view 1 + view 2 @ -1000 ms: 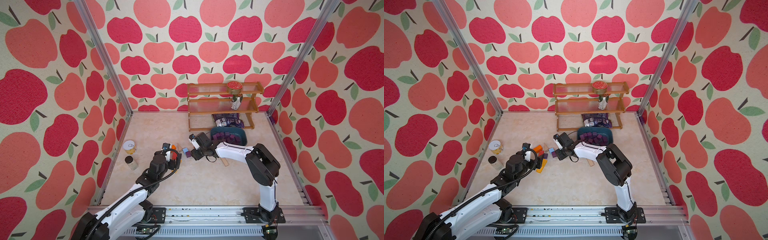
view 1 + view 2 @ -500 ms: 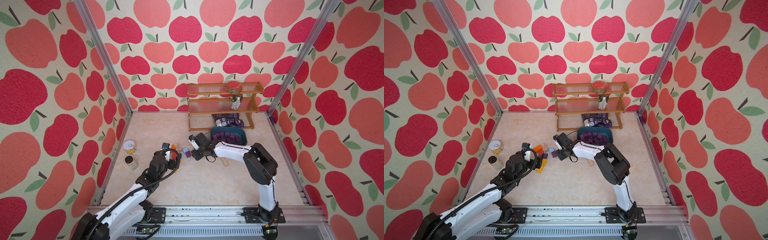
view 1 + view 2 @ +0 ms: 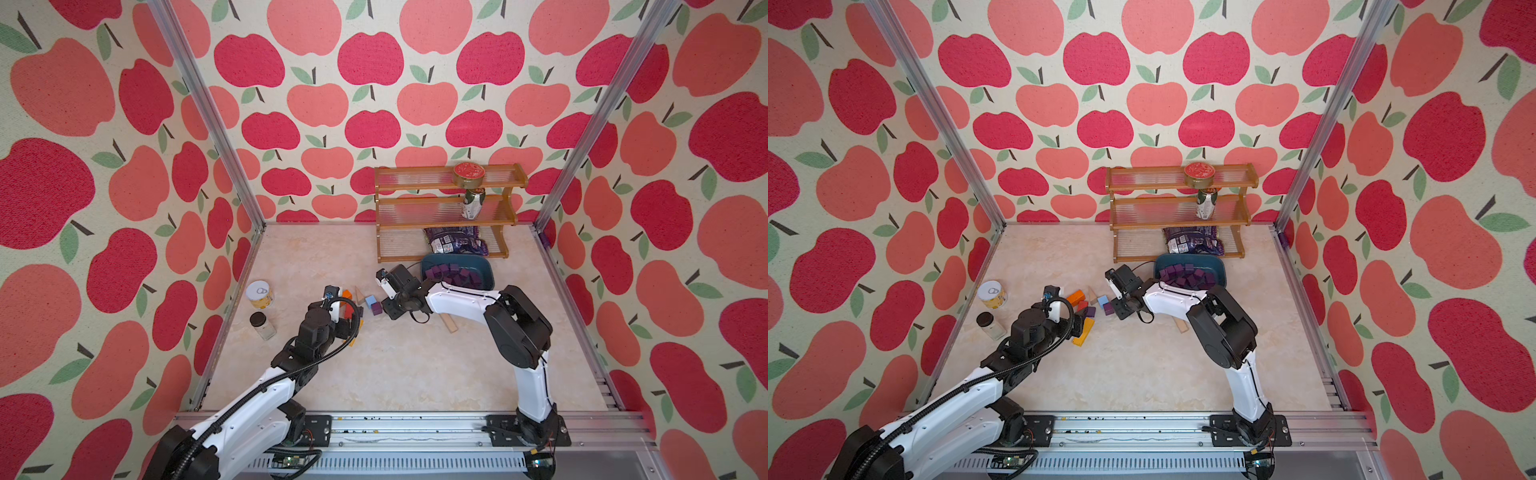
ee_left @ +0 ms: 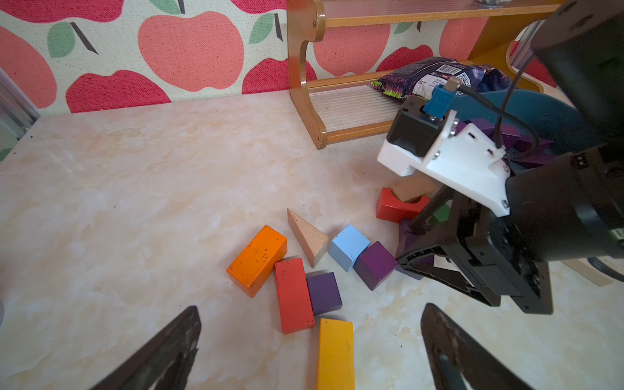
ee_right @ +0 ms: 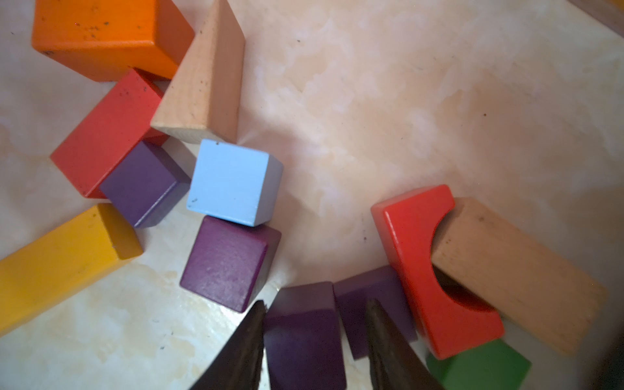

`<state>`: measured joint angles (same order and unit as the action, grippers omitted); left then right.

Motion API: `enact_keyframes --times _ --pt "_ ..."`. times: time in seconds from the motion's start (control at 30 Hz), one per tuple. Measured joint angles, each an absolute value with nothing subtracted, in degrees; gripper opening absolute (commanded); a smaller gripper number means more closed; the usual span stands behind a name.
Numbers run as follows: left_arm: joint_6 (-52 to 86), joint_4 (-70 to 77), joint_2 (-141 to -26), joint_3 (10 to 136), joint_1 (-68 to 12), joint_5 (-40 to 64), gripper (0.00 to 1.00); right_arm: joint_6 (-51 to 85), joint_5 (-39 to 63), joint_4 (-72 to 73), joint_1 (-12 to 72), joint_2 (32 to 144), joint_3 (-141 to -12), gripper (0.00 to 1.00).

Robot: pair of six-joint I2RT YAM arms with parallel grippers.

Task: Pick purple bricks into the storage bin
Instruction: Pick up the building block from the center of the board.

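At the right gripper (image 5: 315,301), the fingers (image 5: 248,341) stand narrowly apart astride one purple brick (image 5: 304,337) lying on the table (image 5: 405,101). One pad meets the brick's side. A sliver shows at the other pad, so a firm clamp cannot be confirmed. The brick is a short cuboid, with its long axis parallel to the fingers and pointing away from the wrist.

A second purple brick (image 5: 371,304) lies just beside it, next to the red arch block (image 5: 422,270). A purple cube (image 5: 226,263) touches the light blue cube (image 5: 233,182).

At the left gripper (image 4: 310,307), the fingers are spread wide, clear of the blocks beneath.

The storage bin (image 3: 484,266) stands before the wooden rack (image 3: 444,208), just behind the right wrist. Many purple bricks (image 3: 453,275) are heaped inside it.
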<state>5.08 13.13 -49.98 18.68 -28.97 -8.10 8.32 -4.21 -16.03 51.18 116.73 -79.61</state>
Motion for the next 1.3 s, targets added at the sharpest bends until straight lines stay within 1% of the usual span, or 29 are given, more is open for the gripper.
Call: enact_keyframes --times 0.23,0.4,0.5,0.6,0.77,0.87,1.3 --pt "5.08 13.13 -49.98 18.68 -28.82 -8.08 0.99 8.19 -4.84 -16.40 51.37 116.95 -80.01 0.48" --pt "5.08 13.13 -49.98 18.68 -28.73 -8.05 0.99 7.84 -5.52 -16.64 51.64 117.14 -80.31 0.51" --pt "5.08 13.10 -49.98 18.68 -28.73 -8.05 0.99 7.53 -5.98 -16.88 51.77 117.14 -80.31 0.54" --pt "5.08 13.10 -49.98 18.68 -28.73 -7.90 0.99 7.46 -6.22 -17.08 51.88 117.14 -80.36 0.54" --pt "5.08 13.10 -49.98 18.68 -28.73 -7.46 0.99 7.46 -6.46 -17.15 51.92 117.16 -80.38 0.51" --pt "5.08 13.13 -49.98 18.68 -28.71 -7.42 0.99 7.01 -6.61 -17.32 51.92 117.19 -80.44 0.41" --pt "5.08 13.10 -49.98 18.68 -28.62 -7.03 0.99 7.05 -7.68 -17.76 52.14 117.23 -80.58 0.37"
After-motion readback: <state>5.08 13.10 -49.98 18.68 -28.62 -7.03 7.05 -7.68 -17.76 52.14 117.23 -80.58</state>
